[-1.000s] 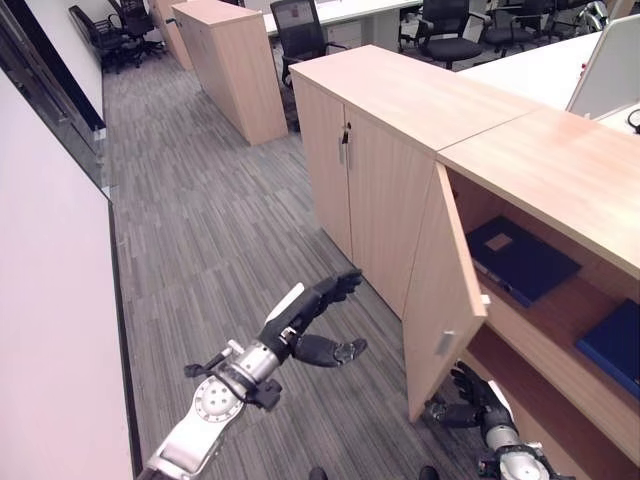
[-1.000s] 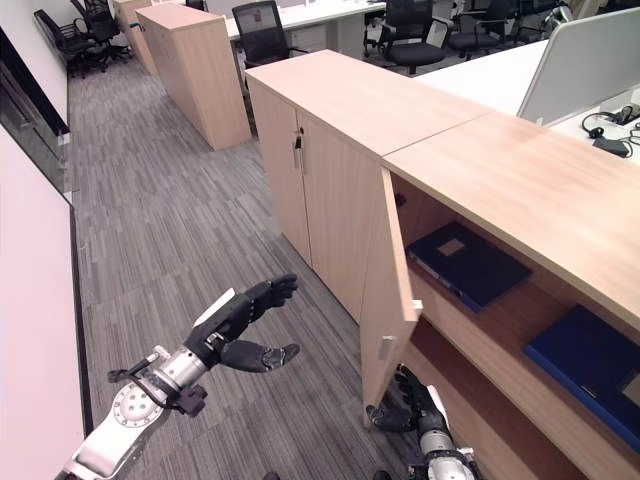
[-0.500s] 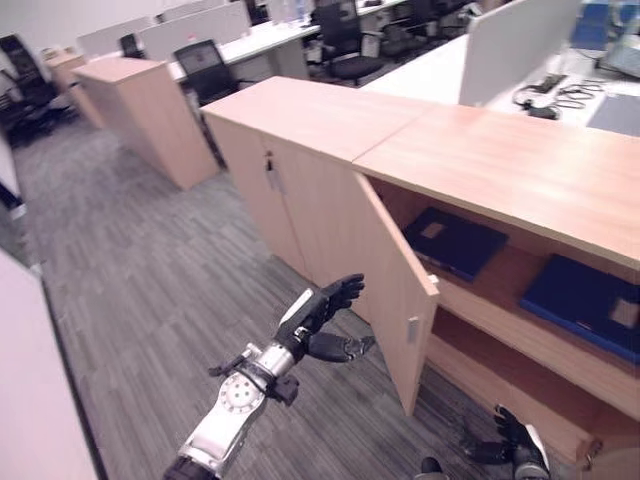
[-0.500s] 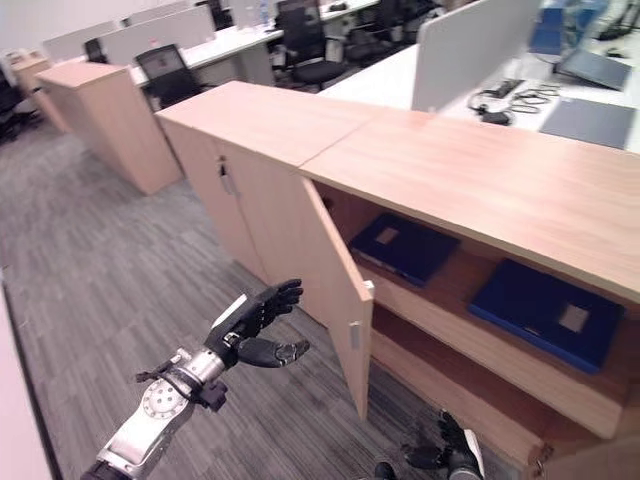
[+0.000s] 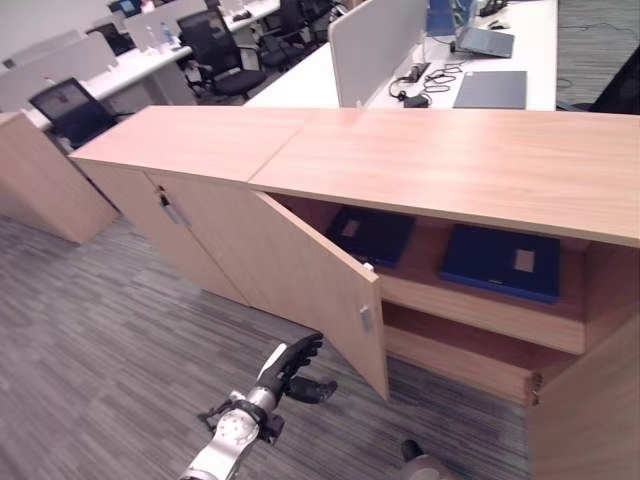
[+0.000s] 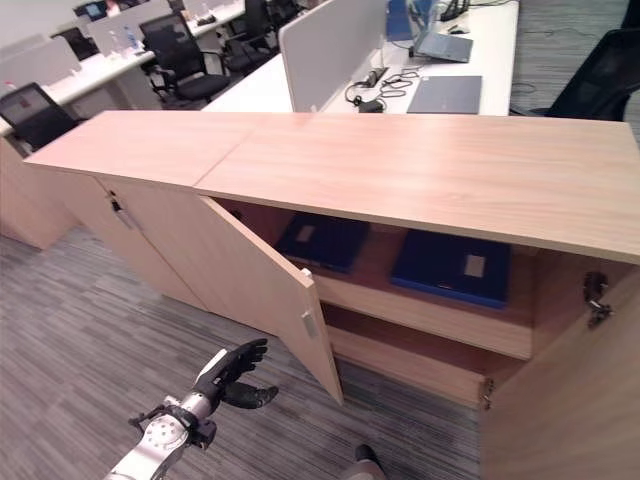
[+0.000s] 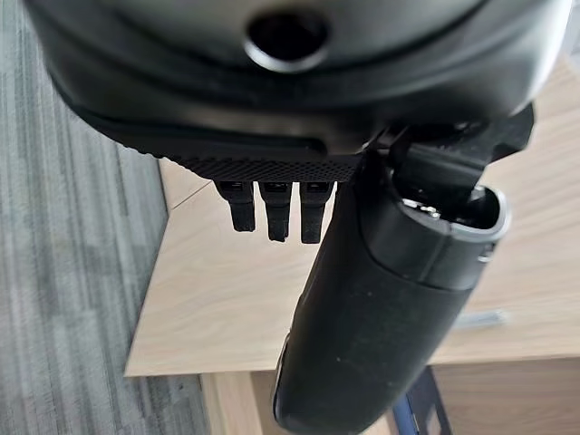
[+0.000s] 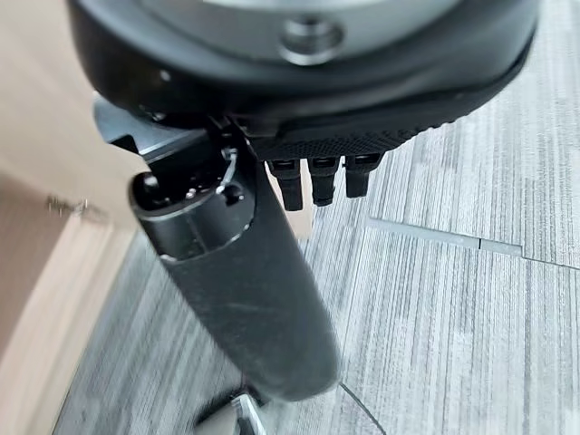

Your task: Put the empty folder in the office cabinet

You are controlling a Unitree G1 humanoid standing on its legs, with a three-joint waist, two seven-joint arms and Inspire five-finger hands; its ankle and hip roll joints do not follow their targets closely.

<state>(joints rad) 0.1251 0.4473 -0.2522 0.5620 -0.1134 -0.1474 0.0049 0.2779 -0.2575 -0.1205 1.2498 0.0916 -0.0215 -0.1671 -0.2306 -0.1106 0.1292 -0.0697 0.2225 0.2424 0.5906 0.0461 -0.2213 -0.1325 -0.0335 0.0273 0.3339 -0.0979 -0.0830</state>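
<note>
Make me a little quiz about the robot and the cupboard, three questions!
1. True or false: the left hand holds a blue folder.
2. How many blue folders lie on the upper shelf of the open cabinet?
3. The cabinet door nearest the left hand is: A) open B) closed C) missing.

Key: 1 false, it is empty with relaxed fingers. 2 two. 3 A.

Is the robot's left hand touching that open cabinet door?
Apart. In the left eye view, grey carpet shows between the left hand and the open door; its fingers are straight and hold nothing.
</note>
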